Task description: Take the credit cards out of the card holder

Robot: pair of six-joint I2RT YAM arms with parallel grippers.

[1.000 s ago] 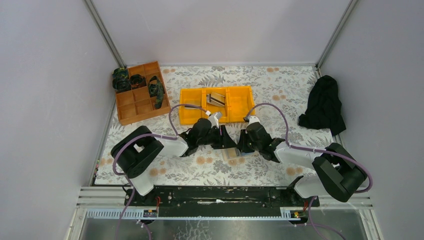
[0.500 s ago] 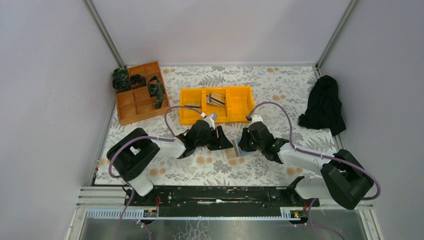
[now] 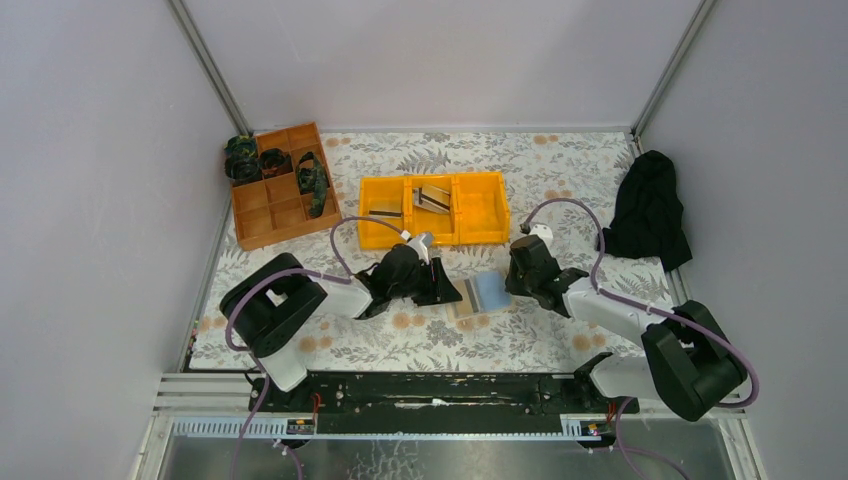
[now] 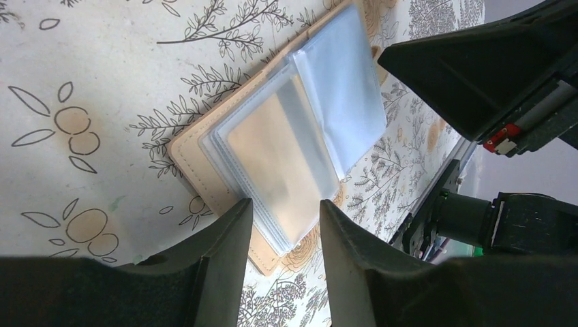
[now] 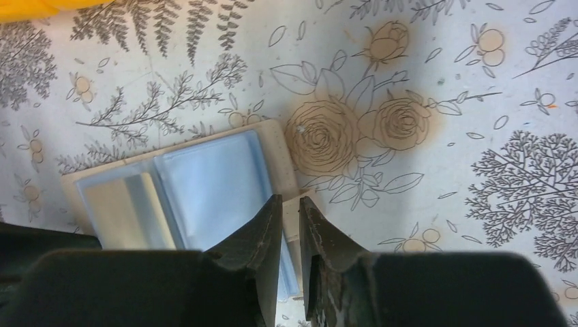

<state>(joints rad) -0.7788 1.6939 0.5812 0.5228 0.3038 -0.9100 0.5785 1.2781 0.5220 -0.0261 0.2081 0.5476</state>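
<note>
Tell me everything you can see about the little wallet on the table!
The card holder lies open and flat on the flowery table cover. Its outside is tan with stitched edges. Inside are clear, bluish plastic sleeves, one showing a silvery card. The right hand is at one edge; the left hand, open, straddles the other end.

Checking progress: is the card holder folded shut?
No, the card holder lies spread open on the table, its translucent inside facing up.
</note>
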